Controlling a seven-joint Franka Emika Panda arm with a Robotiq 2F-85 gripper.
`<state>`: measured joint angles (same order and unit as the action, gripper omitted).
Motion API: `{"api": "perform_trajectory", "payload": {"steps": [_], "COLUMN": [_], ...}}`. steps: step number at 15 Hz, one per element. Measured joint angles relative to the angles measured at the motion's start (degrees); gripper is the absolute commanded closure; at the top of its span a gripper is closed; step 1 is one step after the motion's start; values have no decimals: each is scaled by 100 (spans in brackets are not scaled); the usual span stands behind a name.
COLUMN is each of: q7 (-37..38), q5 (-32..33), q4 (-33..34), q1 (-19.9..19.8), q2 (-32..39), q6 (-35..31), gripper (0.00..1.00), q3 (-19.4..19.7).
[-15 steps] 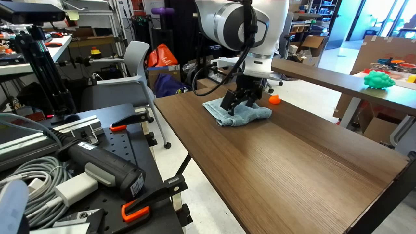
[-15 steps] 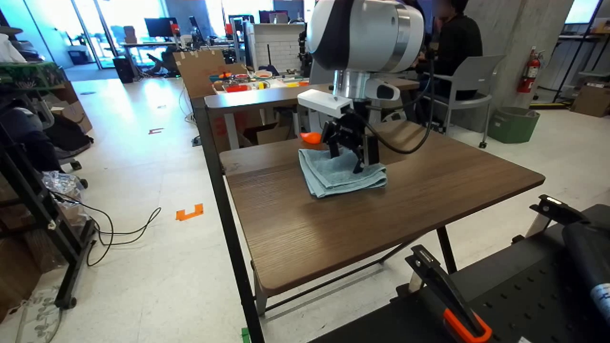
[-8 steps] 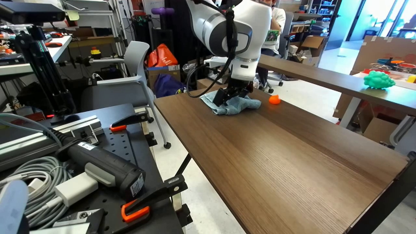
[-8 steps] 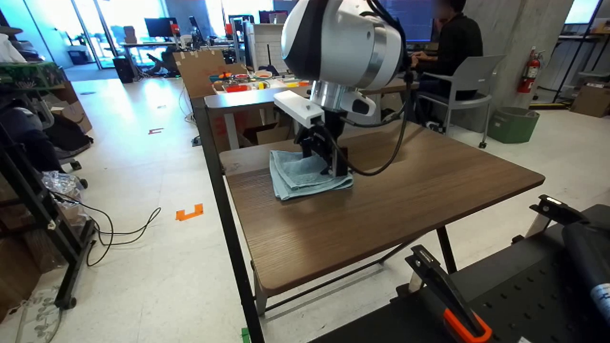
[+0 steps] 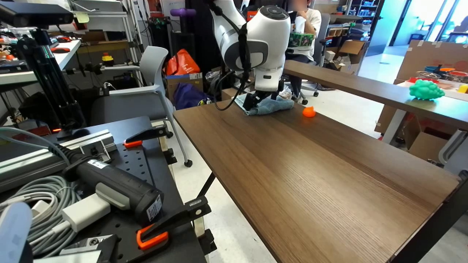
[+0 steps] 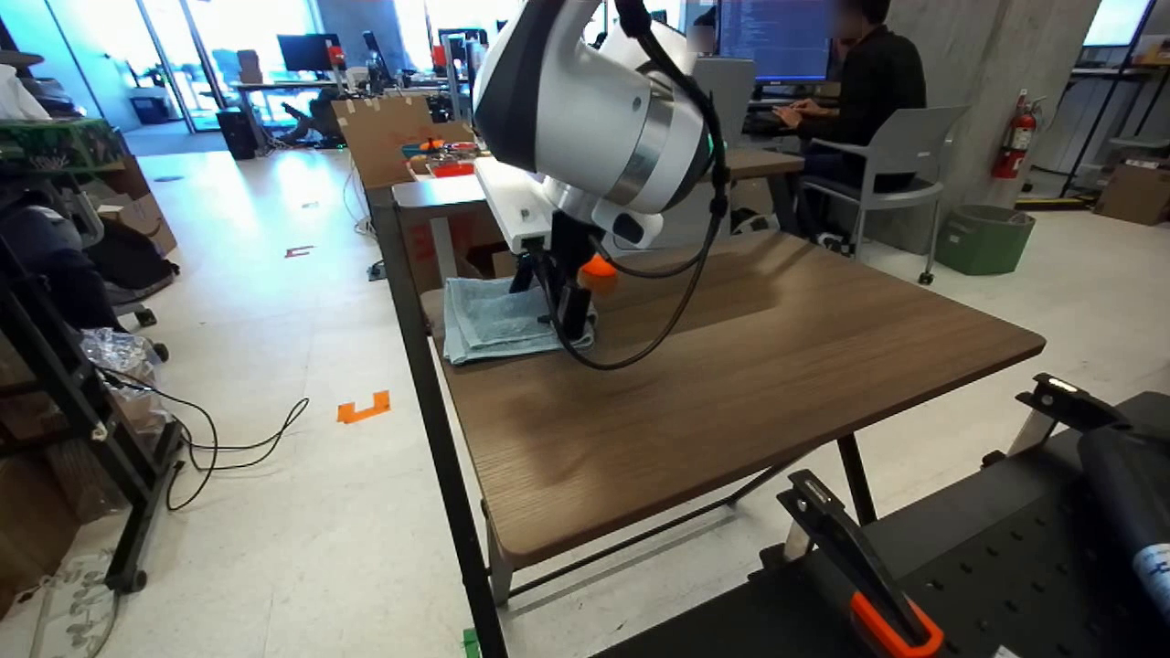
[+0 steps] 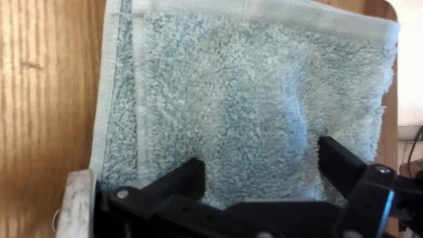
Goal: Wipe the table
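Note:
The dark brown table [image 5: 310, 175] shows in both exterior views [image 6: 731, 393] and at the left of the wrist view [image 7: 49, 99]. A folded light-blue cloth [image 6: 489, 320] lies flat on it near the table's left edge in one exterior view, and at the far end in the other. In the wrist view the cloth [image 7: 231, 82] reaches the table edge at upper right. My gripper [image 7: 261, 152] points down onto the cloth, fingers apart, fingertips touching it; a low fold lies between them. The gripper also shows in both exterior views [image 5: 260, 101] [image 6: 544, 306].
A small orange object [image 5: 309, 111] sits on the table by its edge, just behind my gripper in an exterior view [image 6: 599, 274]. A black metal post [image 6: 420, 366] stands along one table end. A black bench with clamps [image 5: 153, 237] is alongside. A second table [image 5: 365, 91] stands behind.
My gripper and the cloth have moved together across the table, farther away in an exterior view and leftward to the table's edge in an exterior view. The orange object has stayed put.

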<state>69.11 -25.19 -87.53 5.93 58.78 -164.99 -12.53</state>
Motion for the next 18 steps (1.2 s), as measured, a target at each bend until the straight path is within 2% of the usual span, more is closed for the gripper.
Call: {"api": "perform_trajectory", "payload": {"steps": [3, 7, 10, 12, 15, 18], "q7": [0, -444, -1008, -1260, -1580, -1650], "q5": [-21, -21, -21, -19, 73, 520], "q4": [278, 87, -579, -1137, -1841, -2277], "q1": [-31, -307, -615, -754, -771, -596], "q2": [169, 35, -485, -964, -1682, -2147], "q6": [-41, 312, 1049, 1682, 2741, 3638], "gripper": [0, 0, 0, 0, 0, 0], "q3": [-24, -190, -203, -53, 357, 775]}}
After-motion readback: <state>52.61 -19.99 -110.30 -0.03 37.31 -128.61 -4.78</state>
